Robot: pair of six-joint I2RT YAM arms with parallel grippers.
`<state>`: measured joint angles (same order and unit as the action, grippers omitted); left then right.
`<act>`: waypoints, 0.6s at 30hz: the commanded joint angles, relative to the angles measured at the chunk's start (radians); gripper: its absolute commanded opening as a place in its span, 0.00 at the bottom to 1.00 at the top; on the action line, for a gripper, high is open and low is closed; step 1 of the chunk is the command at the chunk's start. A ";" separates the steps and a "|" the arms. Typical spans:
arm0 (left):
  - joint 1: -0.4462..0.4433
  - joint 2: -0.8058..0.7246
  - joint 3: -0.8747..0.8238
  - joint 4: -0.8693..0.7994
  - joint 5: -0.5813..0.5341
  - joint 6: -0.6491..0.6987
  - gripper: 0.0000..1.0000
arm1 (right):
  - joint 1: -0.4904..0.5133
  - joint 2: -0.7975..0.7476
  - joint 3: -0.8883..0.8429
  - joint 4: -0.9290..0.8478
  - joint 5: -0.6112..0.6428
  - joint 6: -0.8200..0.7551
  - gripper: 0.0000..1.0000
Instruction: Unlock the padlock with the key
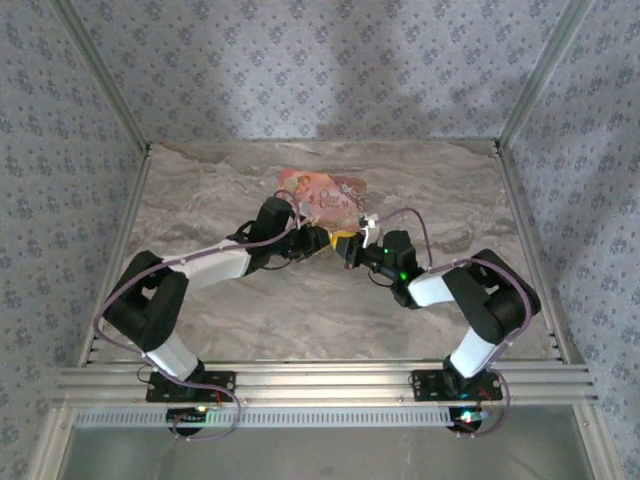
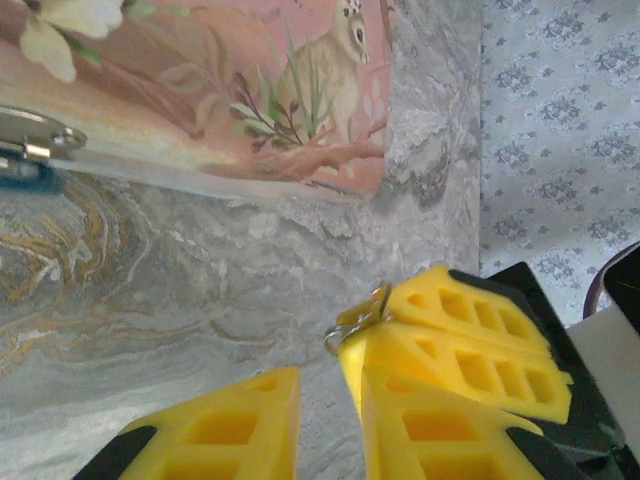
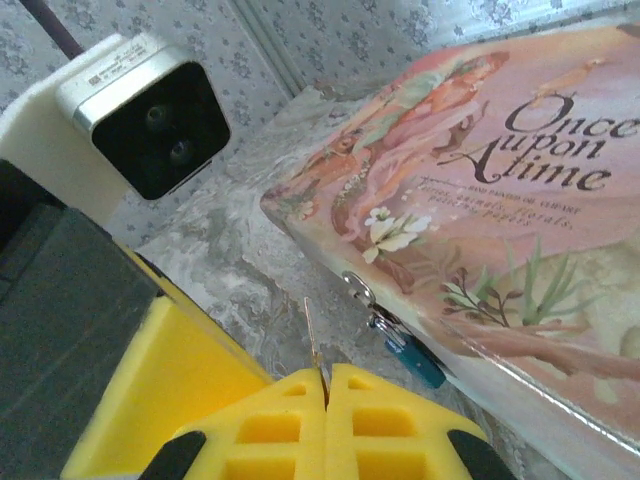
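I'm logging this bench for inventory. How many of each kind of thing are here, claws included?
Pink picture box: 1
Padlock: 1
Key: 1
Claws: 2, the left claw and the right claw
Total: 5

I viewed the table (image 1: 200, 200) from high behind through the top camera; both wrist cameras sat low and close, sharing the pink box (image 3: 500, 200) edge.
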<state>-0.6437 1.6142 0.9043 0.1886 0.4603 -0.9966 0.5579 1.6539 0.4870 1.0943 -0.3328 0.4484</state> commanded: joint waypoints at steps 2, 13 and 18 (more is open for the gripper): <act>0.012 -0.095 -0.039 -0.069 -0.015 0.063 0.33 | -0.024 -0.063 0.016 -0.041 0.028 -0.032 0.00; 0.131 -0.203 -0.091 -0.203 -0.169 0.303 0.70 | -0.107 -0.067 0.277 -0.416 -0.061 -0.079 0.00; 0.131 -0.182 -0.124 -0.160 -0.222 0.451 0.70 | -0.115 0.025 0.431 -0.574 -0.048 -0.096 0.00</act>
<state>-0.5121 1.4273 0.8047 0.0223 0.2863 -0.6788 0.4503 1.6238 0.8520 0.6708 -0.3683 0.3820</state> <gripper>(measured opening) 0.706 0.060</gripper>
